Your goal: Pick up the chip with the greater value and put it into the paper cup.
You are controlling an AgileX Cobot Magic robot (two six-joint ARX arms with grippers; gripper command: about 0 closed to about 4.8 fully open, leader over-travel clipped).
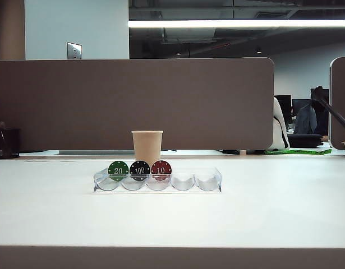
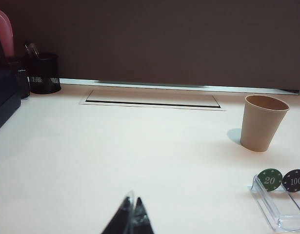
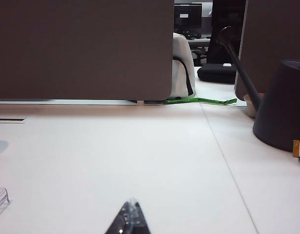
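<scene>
I see the black 100 chip (image 1: 139,170) upright in the clear rack (image 1: 211,182), the paper cup (image 1: 147,145) at its twelve o'clock. It looks light, rigid and slick, so I'd pinch its top edge across the faces. My left gripper (image 2: 131,210) and right gripper (image 3: 131,214) sit closed, empty, well short of the rack.

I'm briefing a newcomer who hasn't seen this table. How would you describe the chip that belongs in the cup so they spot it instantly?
On the white table, find the tan paper cup; directly before it lies a clear plastic chip rack. Three chips stand in its left slots, and the chip wanted is the middle one: black, marked 100, between the green 20 chip and red 10 chip.
</scene>
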